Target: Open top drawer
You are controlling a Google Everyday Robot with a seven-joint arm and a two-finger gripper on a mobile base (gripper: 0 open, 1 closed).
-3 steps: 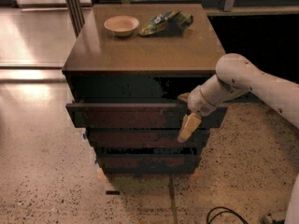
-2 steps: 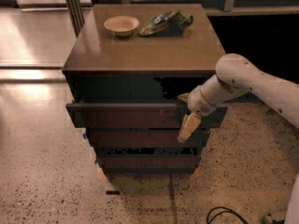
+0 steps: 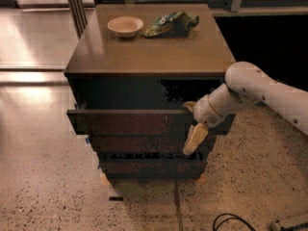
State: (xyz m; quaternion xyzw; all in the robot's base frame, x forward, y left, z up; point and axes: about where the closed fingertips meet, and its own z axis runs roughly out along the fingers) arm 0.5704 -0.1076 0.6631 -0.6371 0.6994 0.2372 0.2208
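Note:
The top drawer (image 3: 130, 121) is a long dark brown front panel that stands pulled out a little from the cabinet (image 3: 149, 57). Its inside is in shadow. Two narrower dark drawer fronts sit below it. My gripper (image 3: 194, 129) is at the right end of the top drawer's front, with one pale finger (image 3: 194, 139) hanging down over the panel. My white arm (image 3: 260, 93) reaches in from the right.
A small pale bowl (image 3: 125, 26) and a green crumpled bag (image 3: 171, 23) lie at the back of the cabinet top. A speckled floor (image 3: 43, 186) surrounds the cabinet. A dark cable (image 3: 231, 221) lies on the floor at bottom right.

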